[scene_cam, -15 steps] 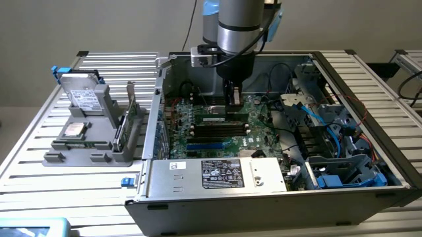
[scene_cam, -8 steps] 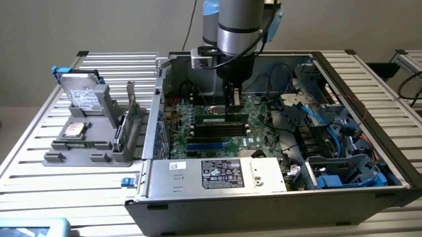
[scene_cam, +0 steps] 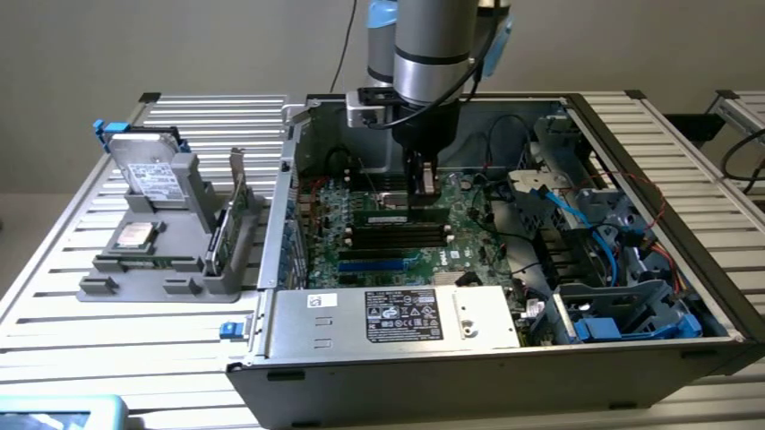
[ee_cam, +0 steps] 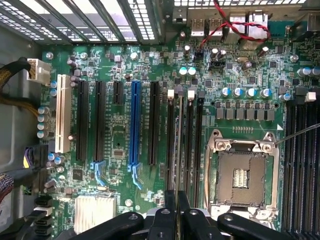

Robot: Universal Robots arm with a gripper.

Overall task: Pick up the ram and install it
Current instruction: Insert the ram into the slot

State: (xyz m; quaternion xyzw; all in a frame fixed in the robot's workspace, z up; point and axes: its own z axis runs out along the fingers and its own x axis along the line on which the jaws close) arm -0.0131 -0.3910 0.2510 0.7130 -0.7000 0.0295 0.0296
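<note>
The ram [scene_cam: 400, 218] is a thin green stick with a white label. It stands on edge at the black memory slots [scene_cam: 400, 237] of the motherboard [scene_cam: 358, 269] inside the open computer case. My gripper [scene_cam: 421, 204] reaches straight down into the case and is shut on the ram's top edge. In the wrist view the ram [ee_cam: 179, 140] shows edge-on as a narrow strip between long black slots [ee_cam: 199, 145], running out from my gripper [ee_cam: 177, 202]. I cannot tell whether the stick is seated in its slot.
A grey holder [scene_cam: 132, 287] on the slatted table at the exterior view's left carries a hard drive [scene_cam: 156, 175], a processor [scene_cam: 134, 235] and an upright expansion card [scene_cam: 233, 210]. The power supply [scene_cam: 395, 315] lies along the case front. Blue cables [scene_cam: 574, 210] and drive bays crowd the right. The processor socket [ee_cam: 242, 172] lies beside the slots.
</note>
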